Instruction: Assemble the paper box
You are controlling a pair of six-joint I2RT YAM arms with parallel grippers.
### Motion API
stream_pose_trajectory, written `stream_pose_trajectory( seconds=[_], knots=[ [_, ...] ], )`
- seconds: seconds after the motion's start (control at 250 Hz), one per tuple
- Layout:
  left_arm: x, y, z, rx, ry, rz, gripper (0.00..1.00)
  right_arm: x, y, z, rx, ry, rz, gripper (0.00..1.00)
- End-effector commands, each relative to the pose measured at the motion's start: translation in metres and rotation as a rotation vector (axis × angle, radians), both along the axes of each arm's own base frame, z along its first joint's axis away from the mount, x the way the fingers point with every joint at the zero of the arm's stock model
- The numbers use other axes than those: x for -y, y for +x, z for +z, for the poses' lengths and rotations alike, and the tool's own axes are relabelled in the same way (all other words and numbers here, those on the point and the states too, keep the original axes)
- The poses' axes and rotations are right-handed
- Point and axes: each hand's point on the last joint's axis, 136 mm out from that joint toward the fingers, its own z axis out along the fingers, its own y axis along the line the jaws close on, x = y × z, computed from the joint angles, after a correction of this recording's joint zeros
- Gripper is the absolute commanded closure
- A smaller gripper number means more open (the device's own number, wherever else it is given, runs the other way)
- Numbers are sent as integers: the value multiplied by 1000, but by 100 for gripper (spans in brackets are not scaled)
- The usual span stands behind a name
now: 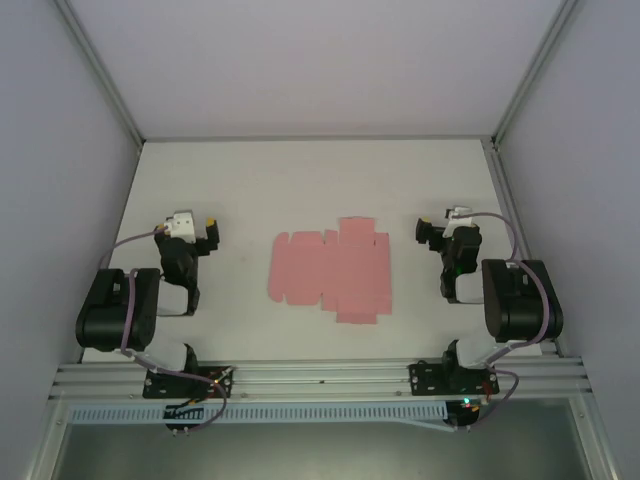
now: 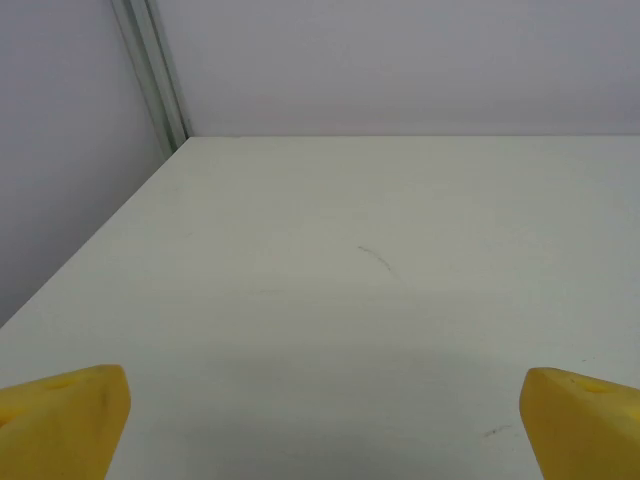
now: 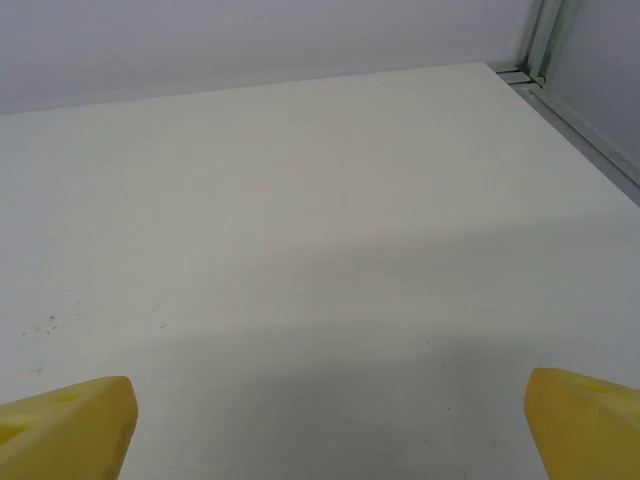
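The paper box (image 1: 330,272), a flat pink die-cut card sheet with flaps, lies unfolded mid-table (image 1: 250,180) on smooth matte white. The left gripper (image 1: 207,234) and right gripper (image 1: 428,232) flank it, well apart, their yellow wedge fingertips (image 2: 60,420) spread wide and empty.

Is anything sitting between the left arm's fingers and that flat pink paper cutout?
No. In the top external view, the stretch of white table between the left fingers and the flat pink paper box sheet is bare.

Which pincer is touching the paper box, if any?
Apart, both: top view shows bare table between paper box and left pincer, and right pincer.
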Motion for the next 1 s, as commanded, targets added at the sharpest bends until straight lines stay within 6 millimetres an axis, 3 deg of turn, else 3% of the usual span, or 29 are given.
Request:
stream_pose_trajectory(
  seconds=[0.0, 0.272, 0.351, 0.551, 0.795, 0.994],
  knots=[
    [0, 4, 3, 10, 14, -5, 0, -1, 3, 7, 23, 3, 3, 0],
    [0, 4, 3, 8, 14, -6, 0, -1, 5, 7, 21, 4, 4, 0],
    [13, 8, 1, -12, 8, -95, 0, -2, 4, 6, 20, 6, 4, 0],
    [2, 7, 8, 2, 3, -34, 0, -1, 4, 13, 26, 4, 2, 0],
    [-1, 2, 45, -16, -48, -11, 0, -7, 2, 48, 5, -10, 14, 0],
    [27, 0, 59, -150, -295, -68, 0, -38, 2, 95, -80, 31, 32, 1]
  ],
)
